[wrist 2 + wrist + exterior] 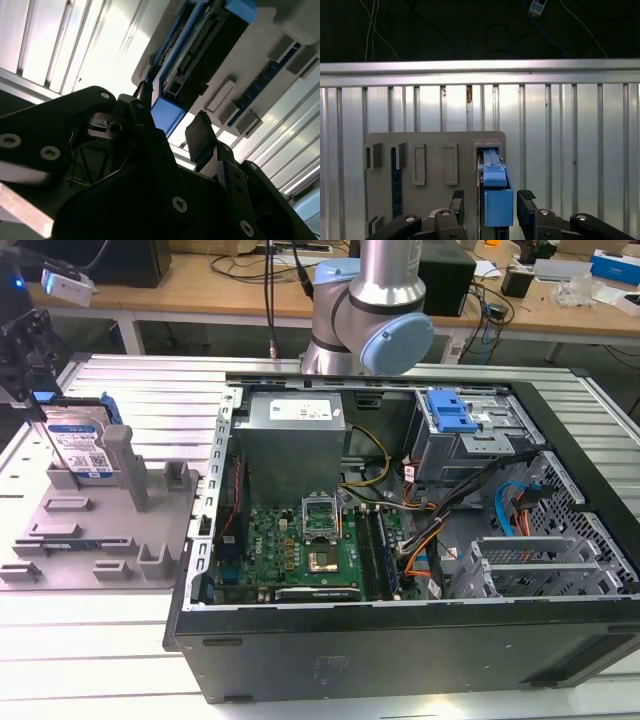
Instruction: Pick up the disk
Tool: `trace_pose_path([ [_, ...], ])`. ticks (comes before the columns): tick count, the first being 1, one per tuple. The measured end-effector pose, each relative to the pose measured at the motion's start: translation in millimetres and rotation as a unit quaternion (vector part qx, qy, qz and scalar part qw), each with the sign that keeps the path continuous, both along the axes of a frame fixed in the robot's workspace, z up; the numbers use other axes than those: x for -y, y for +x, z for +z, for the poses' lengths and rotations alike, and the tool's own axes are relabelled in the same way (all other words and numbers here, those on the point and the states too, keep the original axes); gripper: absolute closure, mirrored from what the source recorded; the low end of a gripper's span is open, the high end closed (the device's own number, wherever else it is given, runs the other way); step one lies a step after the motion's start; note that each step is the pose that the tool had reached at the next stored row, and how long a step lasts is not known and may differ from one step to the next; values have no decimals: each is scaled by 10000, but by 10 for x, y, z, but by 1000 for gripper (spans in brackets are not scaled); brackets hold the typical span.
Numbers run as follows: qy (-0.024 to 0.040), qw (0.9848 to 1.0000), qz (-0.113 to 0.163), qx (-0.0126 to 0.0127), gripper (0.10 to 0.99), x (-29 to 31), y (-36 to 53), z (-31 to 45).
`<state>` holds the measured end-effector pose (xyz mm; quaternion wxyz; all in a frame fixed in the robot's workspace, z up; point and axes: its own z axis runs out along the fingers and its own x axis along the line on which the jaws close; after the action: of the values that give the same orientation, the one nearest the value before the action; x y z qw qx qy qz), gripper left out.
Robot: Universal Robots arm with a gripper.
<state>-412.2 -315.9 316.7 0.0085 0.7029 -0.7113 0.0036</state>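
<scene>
Disk (497, 200) on edge in grey fixture (435, 150) on counter (570, 125), directly under gripper (491, 194); jaws spread wide, straddling its thin top edge, one jaw opposite each flat face, gaps both sides, long axis running along the gap.

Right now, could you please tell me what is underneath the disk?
The disk stands on edge on the grey plastic fixture, between its posts. The fixture lies on the ribbed metal table. The disk's bottom edge is hidden behind the fixture's holders.

surface: ribbed metal table (100, 660) | behind: wooden benches (190, 298) with cables (268, 290) | light: bright, even
</scene>
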Motion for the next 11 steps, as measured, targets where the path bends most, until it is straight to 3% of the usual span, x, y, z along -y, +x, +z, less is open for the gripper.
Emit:
trace_pose_path([
  [11, -11, 10000, 10, 0, 545, -18, -9, -100],
])
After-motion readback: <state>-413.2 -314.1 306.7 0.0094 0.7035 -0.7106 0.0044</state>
